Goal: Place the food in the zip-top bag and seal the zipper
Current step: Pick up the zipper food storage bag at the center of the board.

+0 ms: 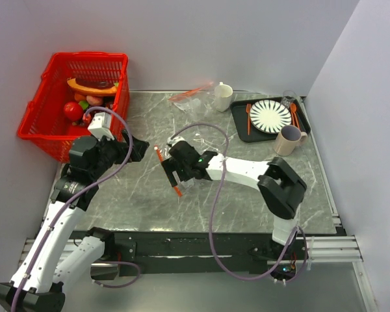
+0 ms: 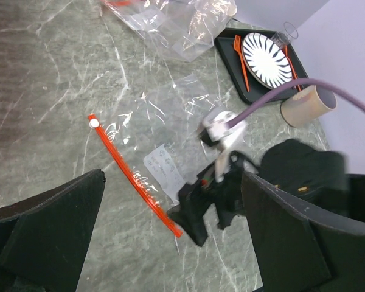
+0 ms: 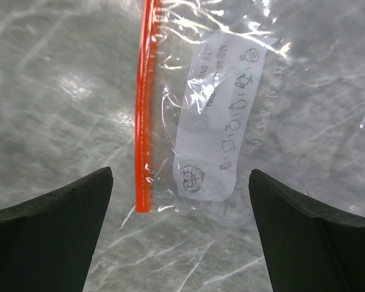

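Observation:
The clear zip-top bag [image 1: 171,166] lies flat on the marble table, and nothing shows inside it. Its orange-red zipper [image 1: 168,171] faces left. My right gripper [image 1: 176,175] hovers open over the bag's zipper edge. In the right wrist view the zipper [image 3: 144,109] and the bag's white label [image 3: 222,121] lie between my open fingers [image 3: 48,231]. My left gripper [image 1: 138,147] is open and empty, just left of the bag. It looks down on the zipper [image 2: 132,176] and the right gripper [image 2: 198,216]. A red round fruit [image 1: 73,110] and an orange curved piece [image 1: 89,86] lie in the red basket [image 1: 49,140].
A second clear red-edged bag [image 1: 192,96] lies at the back beside a white cup [image 1: 223,97]. A black tray [image 1: 242,130] at the back right holds a striped plate [image 1: 270,116] and orange cutlery. A beige mug [image 1: 288,140] stands in front of it.

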Motion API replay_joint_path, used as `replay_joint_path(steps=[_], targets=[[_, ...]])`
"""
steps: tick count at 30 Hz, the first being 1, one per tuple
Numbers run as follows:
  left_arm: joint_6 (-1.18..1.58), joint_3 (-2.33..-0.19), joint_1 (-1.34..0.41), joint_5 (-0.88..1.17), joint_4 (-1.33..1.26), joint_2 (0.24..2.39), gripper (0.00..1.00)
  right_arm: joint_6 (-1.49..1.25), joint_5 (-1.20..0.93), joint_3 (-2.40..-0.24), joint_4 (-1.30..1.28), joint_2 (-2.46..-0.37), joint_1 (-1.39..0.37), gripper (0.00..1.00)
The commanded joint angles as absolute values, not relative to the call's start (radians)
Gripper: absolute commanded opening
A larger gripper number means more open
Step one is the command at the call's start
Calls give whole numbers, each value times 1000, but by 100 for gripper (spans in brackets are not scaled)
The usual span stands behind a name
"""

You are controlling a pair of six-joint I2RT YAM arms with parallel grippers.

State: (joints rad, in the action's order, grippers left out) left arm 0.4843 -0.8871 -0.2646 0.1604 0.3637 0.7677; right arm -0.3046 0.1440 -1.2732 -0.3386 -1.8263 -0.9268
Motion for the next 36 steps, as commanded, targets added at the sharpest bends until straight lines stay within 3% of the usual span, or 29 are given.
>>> replay_joint_path(steps=[1, 7, 10, 11, 12, 13, 15, 24, 29, 36], targets=[[480, -908, -261, 166, 344, 749, 99, -267, 242, -1356, -391, -1888, -942, 100], [472, -899, -261, 155, 353, 732, 99, -276, 271, -1381, -408, -1986, -956, 96], [476, -900, -261, 156, 353, 736, 99, -293, 270, -1361, -402, -2017, -956, 79], [474, -899, -261, 156, 351, 738, 99, -301, 262, -1350, -396, -2014, -954, 65], [476, -896, -261, 160, 350, 736, 99, -305, 261, -1330, -388, -2008, -956, 36], [476, -893, -261, 160, 350, 739, 99, -311, 252, -1316, -373, -1981, -956, 19], [480, -888, -261, 167, 347, 742, 99, -327, 244, -1257, -336, -1932, -954, 0], [581, -798, -284, 284, 227, 787, 99, -425, 32, -1040, -97, -1527, -884, 0], [635, -770, -345, 276, 170, 811, 99, -526, -177, -912, 38, -1393, -781, 0], [761, -743, -408, 301, 42, 885, 99, -555, -248, -824, 126, -1275, -706, 0]])
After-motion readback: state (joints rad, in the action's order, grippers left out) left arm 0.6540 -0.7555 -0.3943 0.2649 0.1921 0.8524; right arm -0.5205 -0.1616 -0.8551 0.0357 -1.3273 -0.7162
